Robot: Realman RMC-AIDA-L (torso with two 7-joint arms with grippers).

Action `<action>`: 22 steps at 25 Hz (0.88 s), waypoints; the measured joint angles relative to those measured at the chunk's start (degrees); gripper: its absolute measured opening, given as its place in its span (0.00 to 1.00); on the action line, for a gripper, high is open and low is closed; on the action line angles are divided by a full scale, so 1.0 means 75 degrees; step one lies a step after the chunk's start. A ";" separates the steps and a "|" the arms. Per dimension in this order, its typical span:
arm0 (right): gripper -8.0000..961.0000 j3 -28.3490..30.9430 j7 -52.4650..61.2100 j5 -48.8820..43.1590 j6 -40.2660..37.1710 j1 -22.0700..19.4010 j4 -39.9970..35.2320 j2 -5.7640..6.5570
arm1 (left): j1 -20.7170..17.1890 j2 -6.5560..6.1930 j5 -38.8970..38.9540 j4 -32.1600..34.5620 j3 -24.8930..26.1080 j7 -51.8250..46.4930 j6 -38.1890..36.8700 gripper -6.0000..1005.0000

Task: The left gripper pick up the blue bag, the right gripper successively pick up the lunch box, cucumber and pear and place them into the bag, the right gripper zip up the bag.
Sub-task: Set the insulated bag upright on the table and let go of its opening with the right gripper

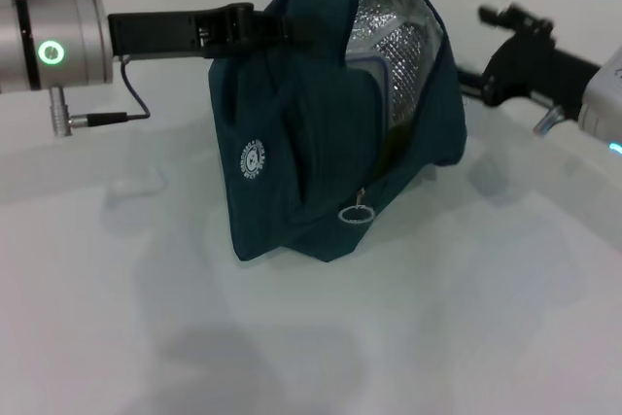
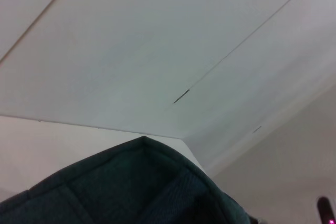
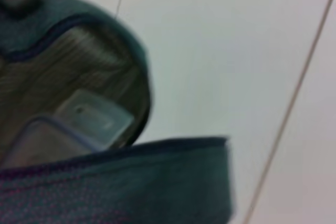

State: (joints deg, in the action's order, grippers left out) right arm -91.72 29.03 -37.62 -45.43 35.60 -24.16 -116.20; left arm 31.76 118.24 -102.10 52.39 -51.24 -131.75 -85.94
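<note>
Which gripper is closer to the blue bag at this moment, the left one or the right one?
Left. The left gripper grips the top edge of the blue bag; the right gripper is beside the bag's open side, apart from it.

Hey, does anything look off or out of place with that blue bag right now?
Nothing damaged or spilled. The blue bag leans, its top held by the left end effector, its opening unzipped, showing silver lining and the lunch box inside. The right end effector sits beside the opening.
</note>
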 joint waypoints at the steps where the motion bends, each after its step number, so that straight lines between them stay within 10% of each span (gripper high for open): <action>1: 0.85 0.0000 -0.0352 0.0326 -0.0036 -0.0029 -0.0014 0.0001 | -0.0021 -0.0005 0.0012 0.0000 0.0000 0.0000 -0.0013 0.06; 22: 0.84 -0.0117 -0.1559 0.2168 -0.3323 -0.1733 -0.1227 0.0086 | -0.0551 -0.0025 0.0064 -0.0013 0.0105 0.0093 -0.0139 0.06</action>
State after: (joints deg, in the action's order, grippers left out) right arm -92.60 17.34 -21.36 -70.35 22.60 -33.36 -115.56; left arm 27.63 118.06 -101.61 52.29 -50.45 -131.05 -86.98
